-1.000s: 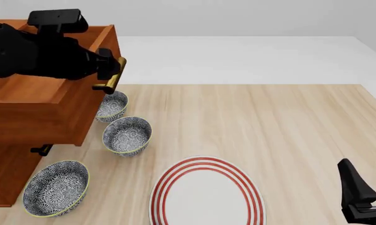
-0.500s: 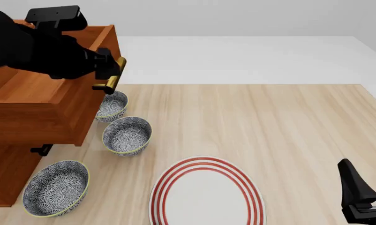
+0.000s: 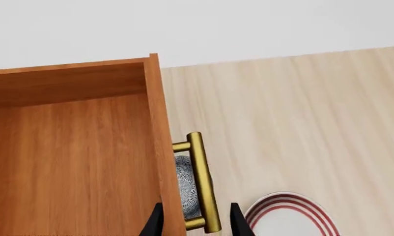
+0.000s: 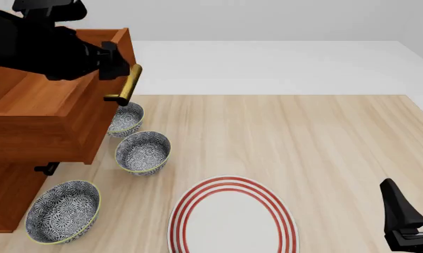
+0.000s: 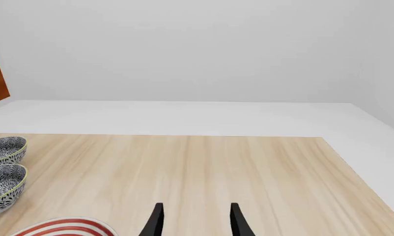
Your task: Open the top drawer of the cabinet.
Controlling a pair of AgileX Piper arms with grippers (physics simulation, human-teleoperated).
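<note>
The cabinet (image 4: 4, 197) stands at the table's left edge. Its top drawer (image 4: 39, 134) is pulled out toward the table's middle, and its bare wooden inside (image 3: 72, 162) shows. The brass bar handle (image 4: 131, 84) sits on the drawer front. My left gripper (image 4: 112, 59) hovers just above the handle's far end, open and holding nothing. In the left wrist view its fingertips (image 3: 156, 222) frame the handle (image 3: 204, 182) from above without touching it. My right gripper (image 4: 412, 211) stays open low at the near right, with nothing between its fingertips (image 5: 156, 221).
Three patterned bowls (image 4: 127, 118) (image 4: 143, 152) (image 4: 62, 211) lie in a row under and beside the open drawer. A red-ringed white plate (image 4: 232, 219) lies at the near middle. A dark handle of a lower drawer (image 4: 46, 168) sticks out below.
My left gripper has lifted up and back off the brass handle. The drawer stays pulled out where it was, and the right arm has not moved.
</note>
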